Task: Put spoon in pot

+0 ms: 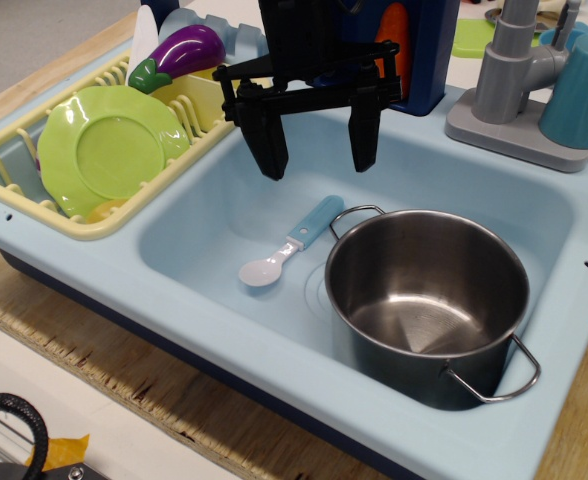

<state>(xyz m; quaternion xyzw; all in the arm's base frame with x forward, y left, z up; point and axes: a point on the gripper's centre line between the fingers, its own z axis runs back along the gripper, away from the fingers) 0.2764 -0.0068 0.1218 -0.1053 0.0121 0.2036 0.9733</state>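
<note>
Observation.image shows the gripper (pixel 315 152) hanging over the sink (pixel 204 215), jaws apart and empty. The spoon (pixel 291 243) lies just nearer, below the jaws, left of the pot (pixel 429 300).

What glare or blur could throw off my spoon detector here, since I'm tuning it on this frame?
In observation.image, the pot shows bright reflections on its inner wall and floor; the spoon is sharp and evenly lit, with faint shadow beneath; the open gripper is dark, with little detail; the background top edge looks slightly soft.
</note>
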